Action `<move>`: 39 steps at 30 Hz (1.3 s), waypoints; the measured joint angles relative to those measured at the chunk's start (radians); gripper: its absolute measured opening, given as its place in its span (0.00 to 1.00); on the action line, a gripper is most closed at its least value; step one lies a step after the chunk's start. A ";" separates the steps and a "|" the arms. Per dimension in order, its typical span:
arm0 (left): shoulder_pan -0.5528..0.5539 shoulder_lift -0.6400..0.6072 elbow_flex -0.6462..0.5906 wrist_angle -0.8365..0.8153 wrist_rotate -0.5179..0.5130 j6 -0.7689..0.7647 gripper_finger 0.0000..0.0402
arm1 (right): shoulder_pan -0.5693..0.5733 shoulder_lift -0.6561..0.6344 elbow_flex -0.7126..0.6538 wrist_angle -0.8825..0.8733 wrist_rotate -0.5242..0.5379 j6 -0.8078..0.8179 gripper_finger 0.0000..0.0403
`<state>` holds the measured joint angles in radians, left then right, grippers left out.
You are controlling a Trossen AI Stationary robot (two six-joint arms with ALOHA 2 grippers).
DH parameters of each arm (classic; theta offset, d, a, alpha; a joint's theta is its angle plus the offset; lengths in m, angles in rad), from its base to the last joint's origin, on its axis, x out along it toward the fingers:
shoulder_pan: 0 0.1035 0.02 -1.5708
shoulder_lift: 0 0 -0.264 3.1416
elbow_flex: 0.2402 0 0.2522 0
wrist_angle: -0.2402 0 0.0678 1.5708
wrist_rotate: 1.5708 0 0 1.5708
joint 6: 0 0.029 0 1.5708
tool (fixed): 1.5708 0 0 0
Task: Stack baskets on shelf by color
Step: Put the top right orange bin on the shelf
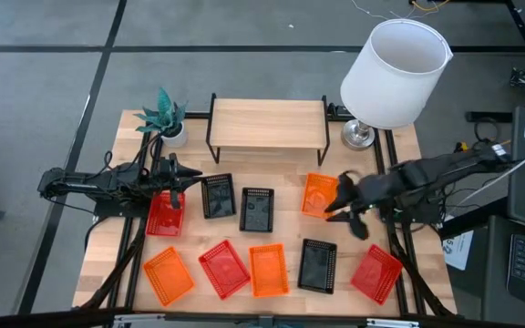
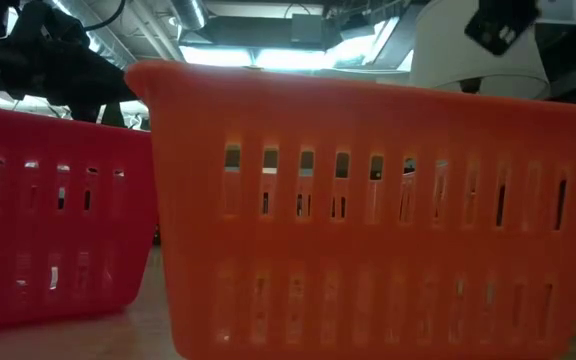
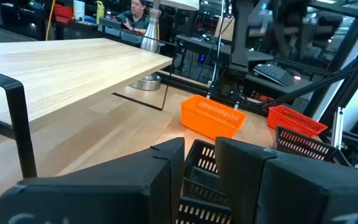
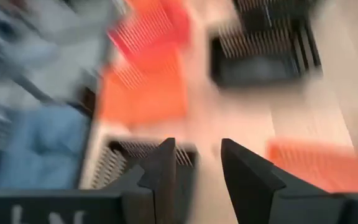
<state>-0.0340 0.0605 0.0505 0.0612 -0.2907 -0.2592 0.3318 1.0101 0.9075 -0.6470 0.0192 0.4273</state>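
Nearest the camera in the high view, along the bottom of the frame, lies a loose row of baskets: an orange basket (image 1: 168,276) at lower left, a red basket (image 1: 223,269), a second orange basket (image 1: 268,270), a black basket (image 1: 317,265) and a second red basket (image 1: 375,272) at lower right, none squared to the others, so any low sweep of an arm could shove them further askew. In the middle band, the left gripper (image 1: 173,179) hangs at centre left, just over the upper edge of a third red basket (image 1: 164,215) and beside a second black basket (image 1: 218,196); its wrist view shows the fingers (image 3: 166,162) a little apart with nothing between them, so a descent could pinch black mesh instead of the red rim. A third black basket (image 1: 257,210) sits mid-frame. The right gripper (image 1: 349,208), centre right, has its jaws spread and empty next to a third orange basket (image 1: 318,195); its wrist picture is smeared, and a fast approach could knock that basket rather than seize it. Farthest, at upper centre, the shelf (image 1: 267,122) stands bare, crowded by a white lamp (image 1: 394,73) at upper right and a small plant (image 1: 165,117) at upper left, either of which an arm carrying a load could tip.
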 joint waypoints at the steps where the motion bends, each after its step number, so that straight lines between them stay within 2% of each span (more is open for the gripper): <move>1: 0.000 0.000 0.000 0.000 0.000 0.000 0.21 | 0.008 0.050 0.022 -0.049 0.017 0.015 0.32; 4: 0.000 0.000 0.000 0.000 0.000 -0.001 0.21 | 0.023 0.179 0.058 -0.138 0.040 0.014 0.32; 7: 0.000 0.000 0.000 0.000 0.000 -0.002 0.21 | 0.026 0.275 0.060 -0.145 0.040 -0.005 0.32; 12: 0.000 0.000 0.000 0.000 0.000 -0.003 0.21 | 0.025 0.390 0.061 -0.144 0.048 -0.016 0.32; 14: 0.000 0.000 0.000 0.000 0.000 -0.003 0.21 | 0.020 0.425 0.061 -0.145 0.090 -0.028 0.32; 17: 0.000 0.000 0.000 0.000 0.000 -0.004 0.21 | 0.007 0.467 0.061 -0.150 0.145 -0.053 0.32; 33: 0.000 0.000 0.000 -0.001 -0.001 -0.051 0.21 | -0.047 0.608 0.061 -0.121 0.186 -0.047 0.32; 37: 0.000 0.000 0.000 -0.001 -0.001 -0.053 0.21 | -0.069 0.656 0.061 -0.066 0.140 -0.038 0.32; 39: 0.000 0.000 0.000 -0.001 -0.001 -0.053 0.21 | -0.074 0.670 0.061 -0.069 0.117 -0.036 0.27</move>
<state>-0.0341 0.0605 0.0509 0.0601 -0.2913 -0.3119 0.2577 1.6805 0.9688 -0.7160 0.1358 0.3911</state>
